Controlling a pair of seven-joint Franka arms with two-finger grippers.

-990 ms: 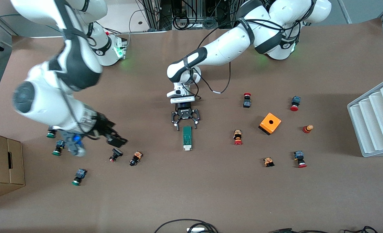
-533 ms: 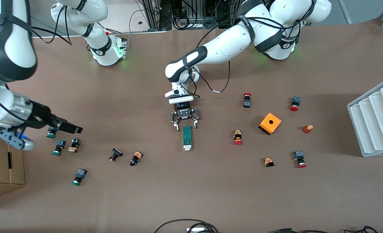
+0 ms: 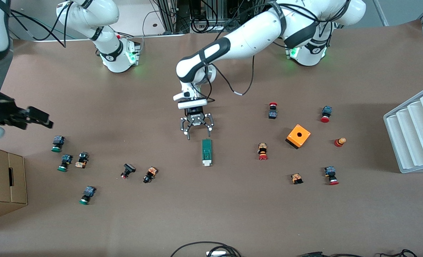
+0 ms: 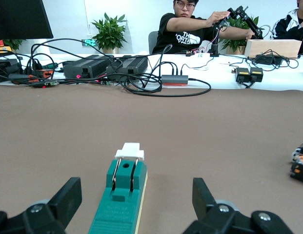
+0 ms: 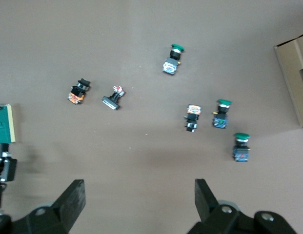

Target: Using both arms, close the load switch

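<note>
Even, bright overhead light; soft shadows fall on the counter [image 3: 232, 214]. The right end effector [image 3: 36, 117] looks slightly motion-blurred, perhaps.

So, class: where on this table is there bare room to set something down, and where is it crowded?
Bare: the strip nearest the front camera, and between the load switch and the red-capped button. Crowded: the green-capped buttons beside the cardboard box, and around the orange box.

"THE NORTH FACE" on man's black tee [image 4: 186, 35] (partly hidden).
</note>
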